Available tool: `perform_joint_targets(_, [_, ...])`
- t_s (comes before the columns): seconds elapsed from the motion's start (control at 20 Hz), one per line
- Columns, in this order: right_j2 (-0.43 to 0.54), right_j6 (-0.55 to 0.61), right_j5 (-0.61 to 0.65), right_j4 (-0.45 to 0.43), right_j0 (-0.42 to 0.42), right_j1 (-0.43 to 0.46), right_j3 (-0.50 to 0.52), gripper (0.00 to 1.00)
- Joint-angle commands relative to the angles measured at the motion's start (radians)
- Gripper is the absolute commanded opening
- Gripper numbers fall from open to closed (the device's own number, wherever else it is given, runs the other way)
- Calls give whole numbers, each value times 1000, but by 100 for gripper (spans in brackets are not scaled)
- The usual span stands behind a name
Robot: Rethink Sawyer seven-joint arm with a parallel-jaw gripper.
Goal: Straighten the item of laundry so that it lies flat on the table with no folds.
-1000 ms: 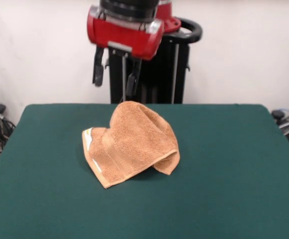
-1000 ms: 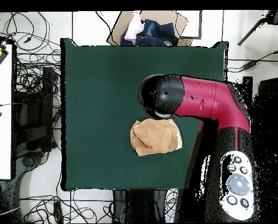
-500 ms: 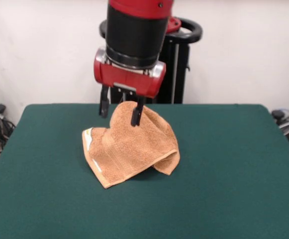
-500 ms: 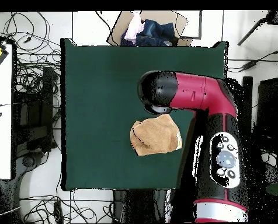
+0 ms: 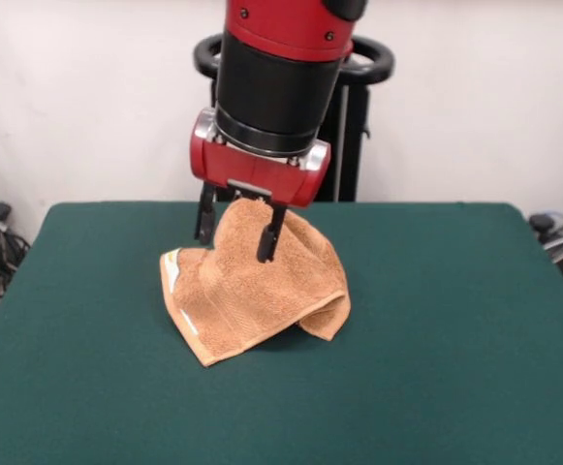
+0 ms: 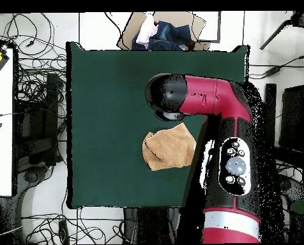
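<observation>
The item of laundry (image 5: pixel 257 286) is an orange-tan towel lying crumpled on the green table (image 5: pixel 436 329), humped at the back with a folded flap at its right and a white tag at its left edge. In the overhead view the item of laundry (image 6: pixel 169 151) sits near the table's (image 6: pixel 103 96) lower middle, partly under the arm. My gripper (image 5: pixel 235 231) is open, its two dark fingers (image 5: pixel 266 237) showing in the front view one at the left of the hump and one in front of its middle. Nothing is held.
The red and black arm (image 6: pixel 225 147) covers the table's right part in the overhead view. A cardboard box of clothes (image 6: pixel 161 32) stands beyond the table's top edge. Cables (image 6: pixel 33 96) lie on the floor at the left.
The gripper has come down from well above the towel until its open fingers show in the front view one at the left of the hump and one in front of it. The arm was already over the table. The towel has not moved.
</observation>
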Motion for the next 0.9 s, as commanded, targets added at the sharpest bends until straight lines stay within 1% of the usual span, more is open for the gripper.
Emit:
perform_joint_targets(0.05, [-17, 157, -33, -4, -11, 48, 18, 100])
perform_joint_targets(0.25, [-8, 138, -84, -1, -39, 60, 50, 100])
perform_joint_targets(0.5, [-6, 156, -100, -3, -43, 106, 27, 100])
perform_joint_targets(0.65, [-1, 127, -63, -2, -44, 105, 29, 100])
perform_joint_targets(0.8, [-5, 78, -1, -25, -36, 112, 23, 100])
perform_joint_targets(0.9, [-7, 70, -6, -39, -33, 135, 18, 100])
